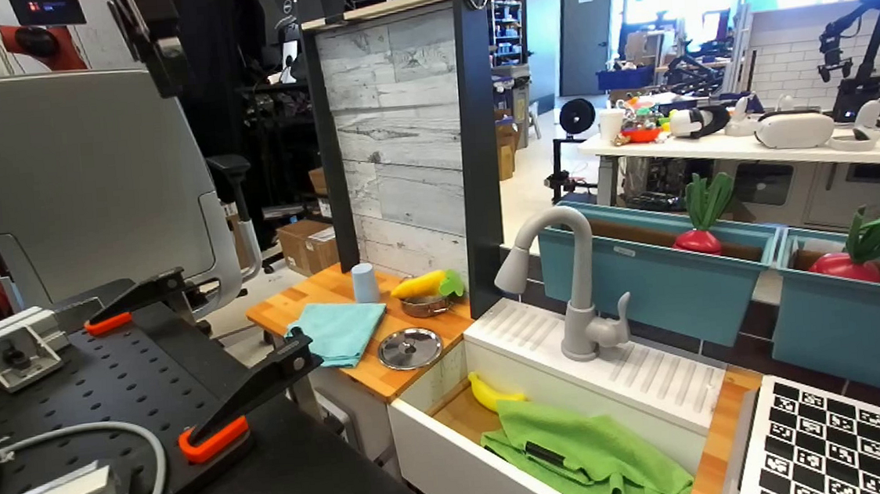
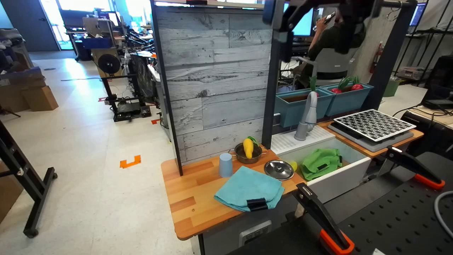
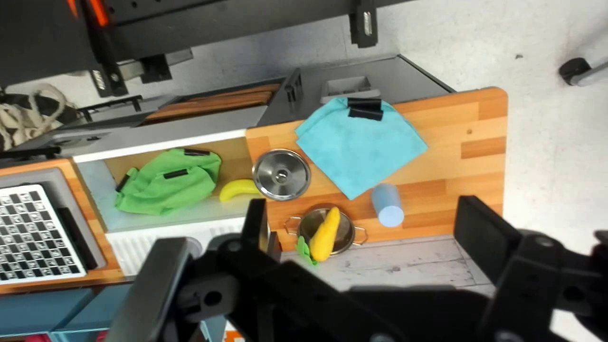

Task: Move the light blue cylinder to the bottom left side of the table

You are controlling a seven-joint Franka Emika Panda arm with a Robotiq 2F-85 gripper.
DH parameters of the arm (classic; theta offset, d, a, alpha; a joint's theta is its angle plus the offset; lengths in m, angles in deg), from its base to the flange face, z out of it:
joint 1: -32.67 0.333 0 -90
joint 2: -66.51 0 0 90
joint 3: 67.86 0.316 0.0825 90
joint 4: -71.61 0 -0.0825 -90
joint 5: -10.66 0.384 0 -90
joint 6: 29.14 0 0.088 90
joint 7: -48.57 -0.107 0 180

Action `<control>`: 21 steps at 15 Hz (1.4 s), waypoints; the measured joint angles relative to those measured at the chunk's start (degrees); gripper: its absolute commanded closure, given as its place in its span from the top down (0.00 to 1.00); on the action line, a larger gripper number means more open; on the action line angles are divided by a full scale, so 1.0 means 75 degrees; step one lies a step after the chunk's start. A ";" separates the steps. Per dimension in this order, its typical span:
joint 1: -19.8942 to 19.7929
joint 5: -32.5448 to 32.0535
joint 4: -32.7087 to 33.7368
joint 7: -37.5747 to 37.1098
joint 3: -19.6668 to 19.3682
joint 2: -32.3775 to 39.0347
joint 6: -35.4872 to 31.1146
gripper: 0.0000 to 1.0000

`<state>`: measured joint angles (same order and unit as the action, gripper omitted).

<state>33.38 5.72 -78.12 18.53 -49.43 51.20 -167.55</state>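
The light blue cylinder stands upright on the table in both exterior views (image 1: 365, 284) (image 2: 225, 165), and it also shows in the wrist view (image 3: 387, 204). The table (image 2: 198, 212) has an orange-tan wooden top; its bare part also shows in the wrist view (image 3: 446, 121). The cylinder is near the back wooden panel, between a blue cloth and a pot. My gripper (image 3: 363, 206) is open and empty, high above the table. The cylinder appears between its spread fingers in the wrist view, well below them. The gripper also shows at the top of an exterior view (image 2: 315, 40).
A folded blue cloth (image 2: 244, 187) lies beside the cylinder. A metal pot (image 3: 349, 235) holds a yellow vegetable (image 3: 325, 237). A metal lid (image 3: 281, 175) lies near the sink (image 1: 458, 477). A grey-white wooden panel (image 2: 216, 78) stands along the table's back edge. A grey faucet (image 1: 581, 291) rises by the sink.
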 measured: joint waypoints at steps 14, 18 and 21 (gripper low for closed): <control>0.0670 0.0940 0.2716 0.0259 -0.1067 0.5814 -0.3603 1.00; 0.1296 0.1331 0.3988 0.0209 -0.1707 0.7034 -0.3063 1.00; 0.1594 0.1470 0.4824 -0.0009 -0.2074 0.7726 -0.2491 1.00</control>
<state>45.33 16.74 -41.94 18.46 -64.98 109.14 -186.23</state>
